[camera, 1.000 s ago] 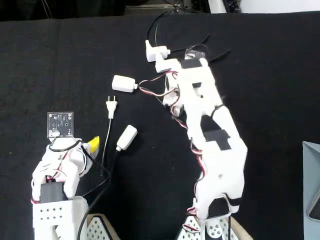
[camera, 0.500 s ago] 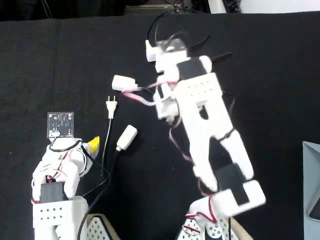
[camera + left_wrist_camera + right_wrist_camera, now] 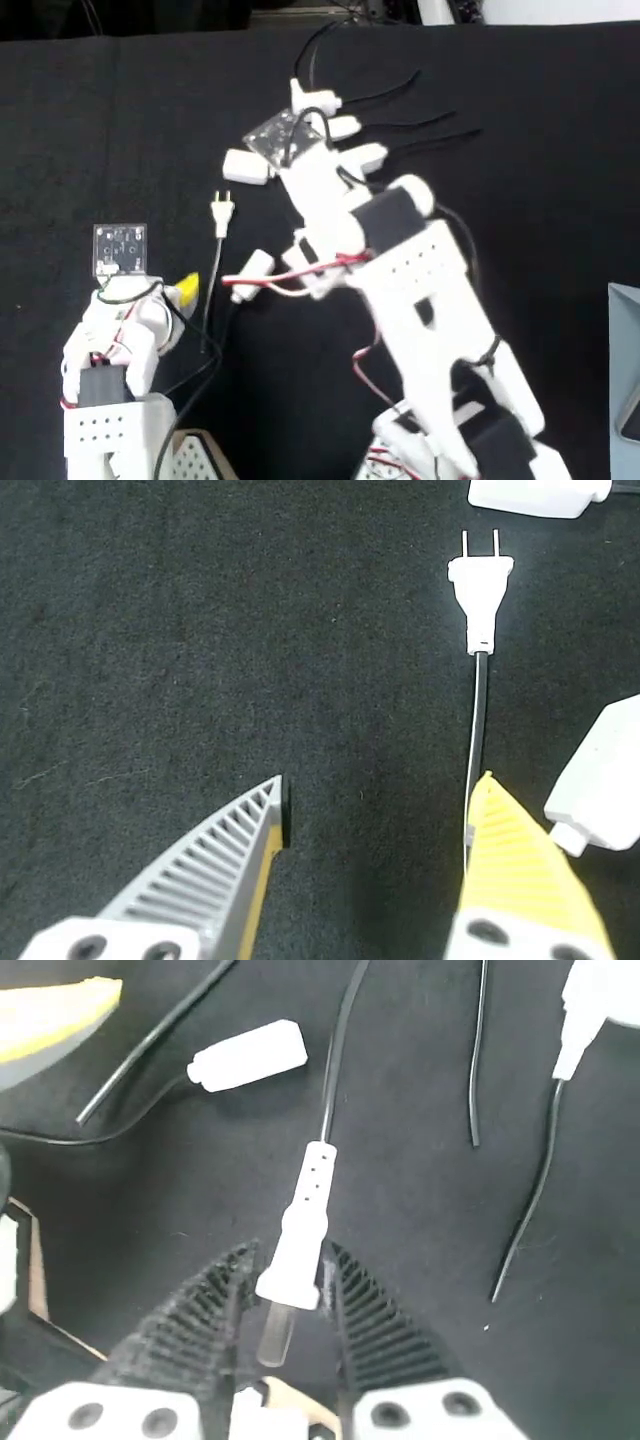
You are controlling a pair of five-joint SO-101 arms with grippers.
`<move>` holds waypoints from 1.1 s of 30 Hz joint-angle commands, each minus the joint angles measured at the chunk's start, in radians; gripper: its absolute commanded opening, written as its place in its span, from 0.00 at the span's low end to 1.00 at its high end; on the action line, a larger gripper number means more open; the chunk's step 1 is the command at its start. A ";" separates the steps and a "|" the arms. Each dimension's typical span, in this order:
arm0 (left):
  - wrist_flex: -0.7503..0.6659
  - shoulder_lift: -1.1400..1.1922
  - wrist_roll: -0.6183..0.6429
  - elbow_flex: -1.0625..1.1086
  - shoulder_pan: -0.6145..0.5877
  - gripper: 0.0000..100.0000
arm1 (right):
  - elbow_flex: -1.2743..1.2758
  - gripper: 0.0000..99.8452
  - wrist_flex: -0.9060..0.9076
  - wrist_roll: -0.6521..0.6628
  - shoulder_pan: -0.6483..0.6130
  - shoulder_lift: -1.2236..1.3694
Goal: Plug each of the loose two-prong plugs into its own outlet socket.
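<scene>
a square tag (image 3: pixel 120 250) at the left arm's front end and a second tag (image 3: pixel 283 133) on top of the right arm's far end each carry a pattern of dark dots, too small to read. counted over the black worktop (image 3: pixel 90 130): two arms, two tags, two things that can be told as two-prong plugs, two white sockets that show plainly, and a knot of further white cable ends (image 3: pixel 342 127) at the far side, too small to sort into plugs and sockets. the right tool (image 3: pixel 290 1253) is clamped on the held plug (image 3: pixel 305 1210). its dark ribbed fingers (image 3: pixel 195 1325) sit against either side of the white body. the prongs point back toward the wrist and the black cable (image 3: pixel 340 1050) runs away from it. the loose plug (image 3: pixel 221 212) lies flat on the worktop, apart from both tools, prongs toward the far side, its lead (image 3: pixel 478 720) trailing back toward the arm bases. the left tool (image 3: pixel 382 778) stands wide apart, grey finger (image 3: pixel 225 855) and yellow finger (image 3: pixel 520 865) with bare worktop between them, the loose plug well ahead. the near socket (image 3: pixel 248 1056) lies just beside the yellow finger, between the two arms. the far socket (image 3: pixel 246 166) lies beyond the loose plug, near the second tag.
</scene>
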 commanded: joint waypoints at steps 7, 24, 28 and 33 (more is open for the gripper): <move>-0.023 -0.008 0.002 -0.010 0.001 0.29 | 0.288 0.01 -0.183 0.138 -0.009 -0.035; -0.020 -0.008 0.002 -0.013 -0.007 0.29 | 0.654 0.03 -0.580 0.080 -0.014 0.113; -0.020 -0.008 0.002 -0.013 -0.007 0.29 | 0.568 0.10 -0.535 0.040 -0.014 0.252; -0.018 -0.008 0.002 -0.013 -0.007 0.29 | 0.449 0.08 -0.462 0.035 -0.014 0.369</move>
